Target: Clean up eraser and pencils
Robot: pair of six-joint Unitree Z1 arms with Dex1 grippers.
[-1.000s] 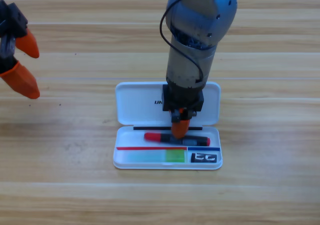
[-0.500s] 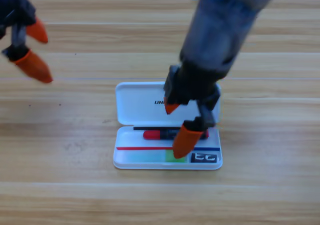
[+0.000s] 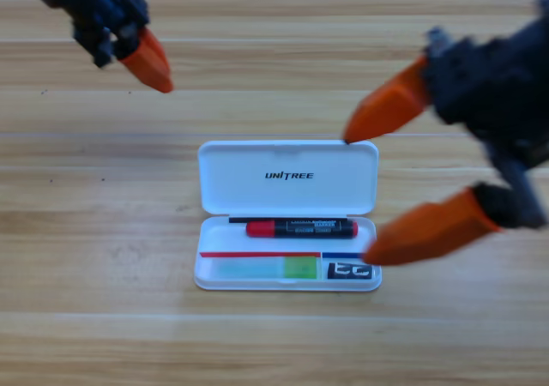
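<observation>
The white "UNITREE" case lies open at the table's middle. In its tray the red-capped black marker lies along the upper row. Below it rest the pale-green bar and, at the right end, the small dark eraser. My right gripper hovers at the right of the case, open wide, holding nothing; one orange jaw points at the lid's right corner, the other at the tray's right edge. My left gripper sits at the upper left, far from the case, with only one orange jaw showing.
Bare wooden table surrounds the case on all sides. The right arm's dark body fills the right edge.
The right gripper has let go of the marker, opened and drawn back to the right. The left gripper has moved up and to the right along the top left.
</observation>
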